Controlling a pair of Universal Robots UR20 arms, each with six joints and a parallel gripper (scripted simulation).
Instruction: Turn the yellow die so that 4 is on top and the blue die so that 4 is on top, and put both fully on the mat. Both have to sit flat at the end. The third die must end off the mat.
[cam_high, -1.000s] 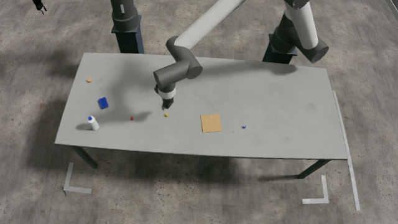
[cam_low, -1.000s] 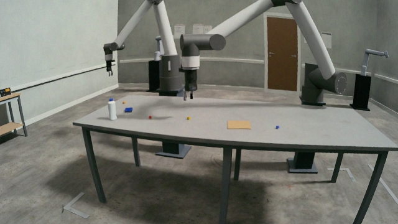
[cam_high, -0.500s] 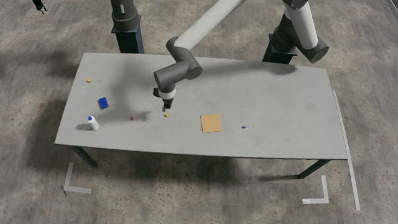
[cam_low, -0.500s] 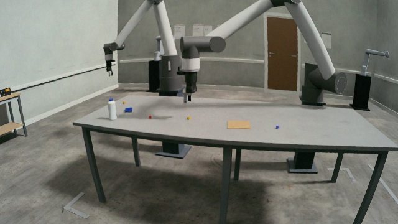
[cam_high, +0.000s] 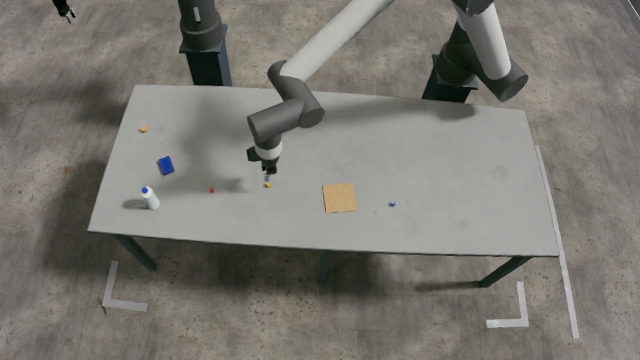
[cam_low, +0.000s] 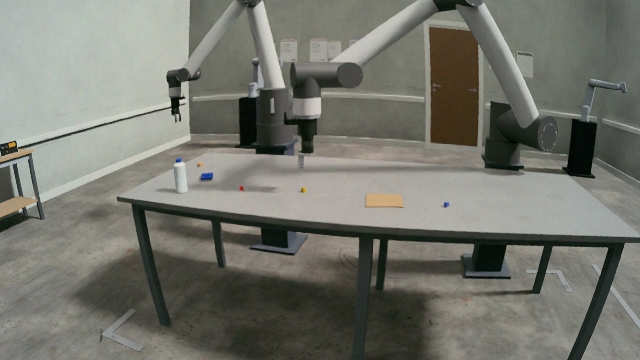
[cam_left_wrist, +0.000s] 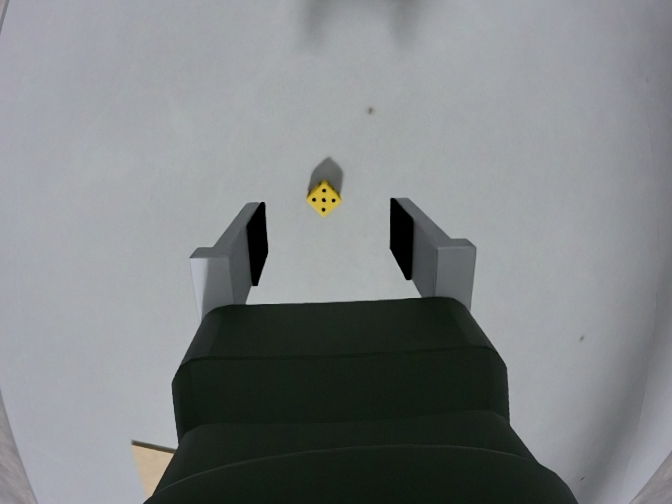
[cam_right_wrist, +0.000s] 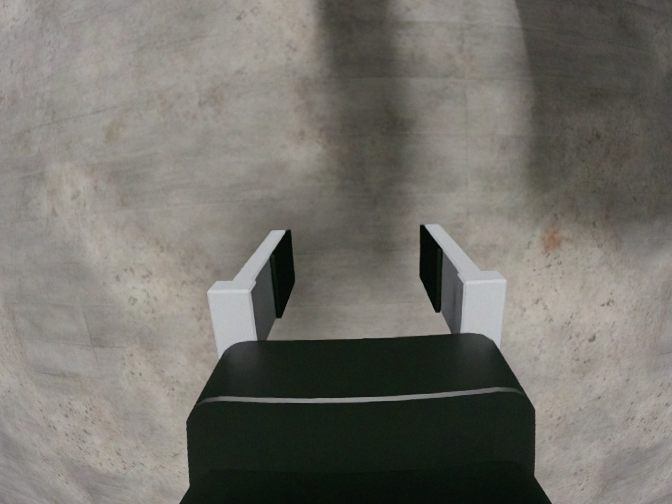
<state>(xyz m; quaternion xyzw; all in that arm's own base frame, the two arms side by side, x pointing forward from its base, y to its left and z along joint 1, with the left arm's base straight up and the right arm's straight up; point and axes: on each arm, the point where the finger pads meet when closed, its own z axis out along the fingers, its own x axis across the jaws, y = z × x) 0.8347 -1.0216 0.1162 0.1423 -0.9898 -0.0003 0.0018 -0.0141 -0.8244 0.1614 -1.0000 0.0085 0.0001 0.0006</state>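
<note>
Left gripper is wide open, nothing in hold, hovering above the yellow die. Die sits on the table, off the mat, 5 up, between the two finger lines but out past the tips in the left wrist view. Key thing: it's set cornerwise to the jaws, corners facing the pads, so the wrist probably needs a turn onto flat sides before lowering and closing. Squeezing as is could spin it. Getting 4 up likely takes a quarter roll, side unclear.

Next out, red die, off the mat on the side away from it; leave alone. Mat lies between yellow and blue, nothing on it. Blue die is beyond, top face too small to read.

Farthest, right gripper: wide open, nothing held, over floor. Left arm is clearly nearer to yellow. Task looks barely started.

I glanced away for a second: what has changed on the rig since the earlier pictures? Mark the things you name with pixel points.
The left gripper (cam_high: 267, 177) (cam_low: 301, 161) (cam_left_wrist: 328, 225) has turned about its upright axis, so its fingers, seen side by side earlier in the exterior view, now nearly line up. Nothing was gripped or released. The small yellow, blue and red dice, the square tan mat (cam_high: 340, 198) (cam_low: 384, 201) (cam_left_wrist: 149, 469) and the right gripper (cam_high: 70, 17) (cam_low: 177, 118) (cam_right_wrist: 356, 254) look unmoved.
</note>
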